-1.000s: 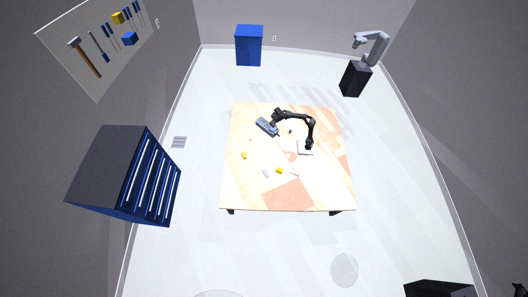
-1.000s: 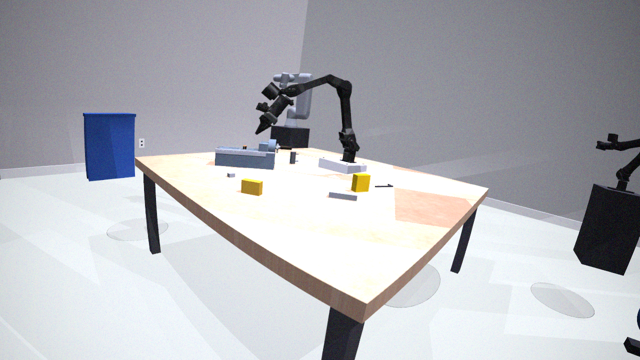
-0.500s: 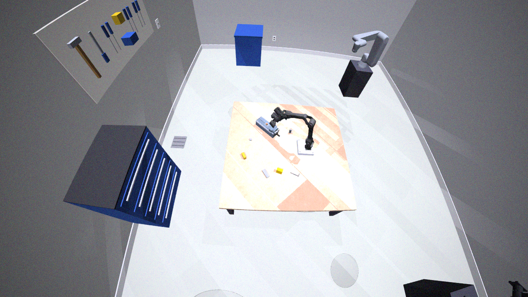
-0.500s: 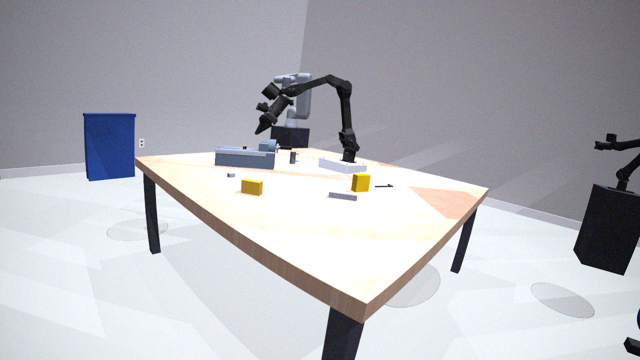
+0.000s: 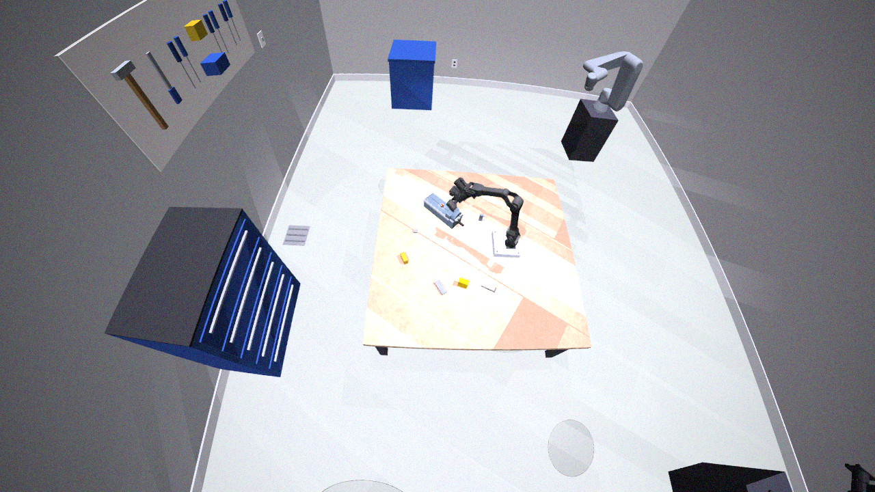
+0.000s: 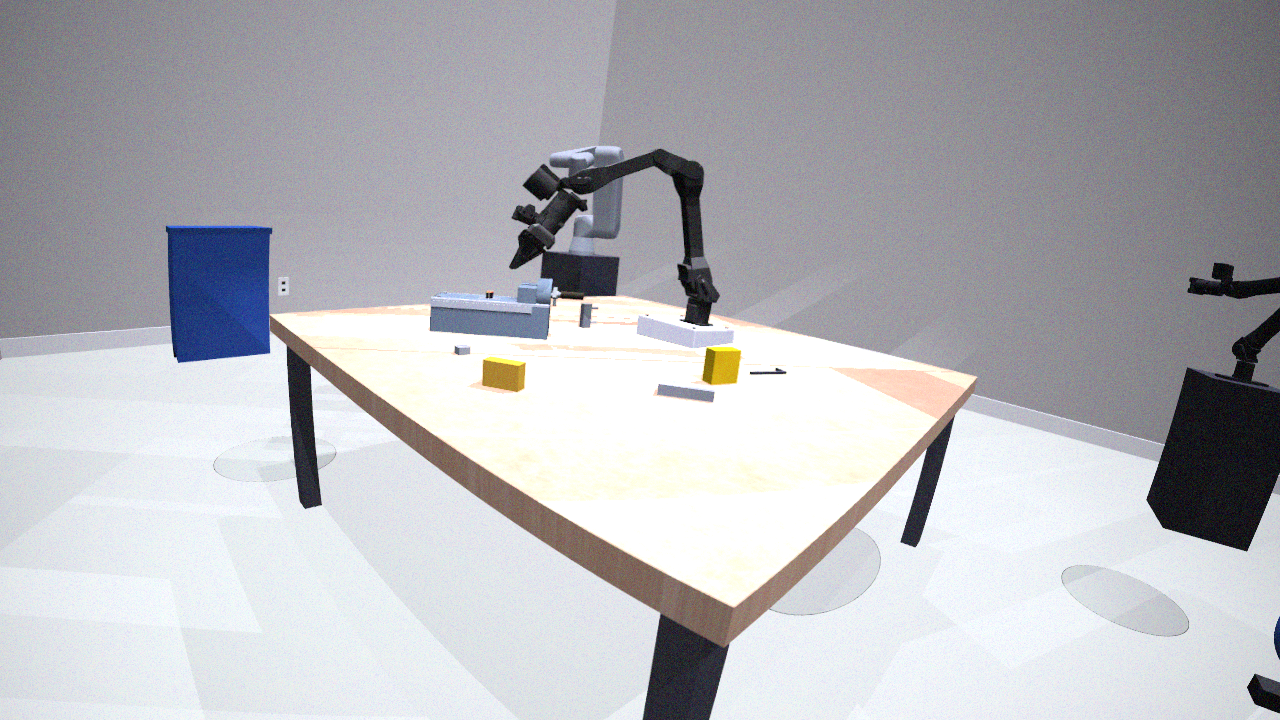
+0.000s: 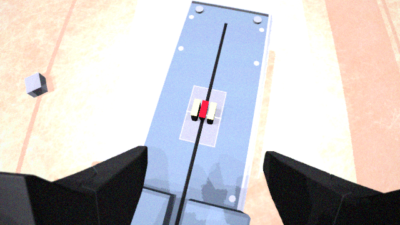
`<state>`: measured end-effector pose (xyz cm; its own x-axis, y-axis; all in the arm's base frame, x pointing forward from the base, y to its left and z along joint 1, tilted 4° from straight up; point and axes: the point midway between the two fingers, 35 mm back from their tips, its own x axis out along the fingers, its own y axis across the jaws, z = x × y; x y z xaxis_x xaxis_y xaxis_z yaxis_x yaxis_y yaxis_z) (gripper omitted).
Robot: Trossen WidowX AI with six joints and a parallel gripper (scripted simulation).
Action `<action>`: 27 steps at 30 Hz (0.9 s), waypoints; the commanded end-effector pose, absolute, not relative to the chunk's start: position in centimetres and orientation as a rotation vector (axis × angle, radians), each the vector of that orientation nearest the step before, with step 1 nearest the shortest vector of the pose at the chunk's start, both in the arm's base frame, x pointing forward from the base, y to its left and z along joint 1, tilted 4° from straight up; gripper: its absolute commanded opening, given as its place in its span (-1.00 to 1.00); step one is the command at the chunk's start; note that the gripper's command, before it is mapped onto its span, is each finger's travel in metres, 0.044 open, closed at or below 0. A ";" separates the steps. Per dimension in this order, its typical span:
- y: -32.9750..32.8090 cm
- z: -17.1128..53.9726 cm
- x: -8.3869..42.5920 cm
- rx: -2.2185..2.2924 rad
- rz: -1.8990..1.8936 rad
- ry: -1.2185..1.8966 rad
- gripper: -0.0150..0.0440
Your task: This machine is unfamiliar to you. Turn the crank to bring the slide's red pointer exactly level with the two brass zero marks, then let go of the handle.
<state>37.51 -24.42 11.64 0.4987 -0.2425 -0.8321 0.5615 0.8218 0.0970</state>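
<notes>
The machine (image 5: 441, 210) (image 6: 487, 315) (image 7: 219, 72) is a long blue-grey block on the table with a dark slot along its top. In the wrist view the slide's red pointer (image 7: 204, 109) sits between the two pale brass marks (image 7: 195, 108) (image 7: 212, 110), level with them. The crank end (image 5: 459, 222) (image 6: 552, 293) is at the machine's near end and shows only small. My gripper (image 7: 207, 157) (image 5: 454, 194) (image 6: 520, 260) is open and empty, hanging in the air above the machine's crank end, touching nothing.
On the table (image 6: 626, 465) lie two yellow blocks (image 6: 503, 373) (image 6: 720, 364), a small grey cube (image 7: 36, 84) (image 6: 461, 349), a grey bar (image 6: 685, 392), a short dark post (image 6: 585, 314) and a thin black rod (image 6: 768, 371). My arm's white base plate (image 6: 684, 331) stands to the right.
</notes>
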 end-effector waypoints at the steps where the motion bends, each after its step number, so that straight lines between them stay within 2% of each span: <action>1: -24.4 11.6 37.5 0.381 -0.501 0.930 0.20; 9: -24.4 11.6 37.5 0.381 -0.501 0.930 -0.49; 27: -24.4 11.6 37.5 0.382 -0.500 0.929 -0.49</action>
<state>37.51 -24.40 11.64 0.4993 -0.2415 -0.8321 0.5611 0.8219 0.0981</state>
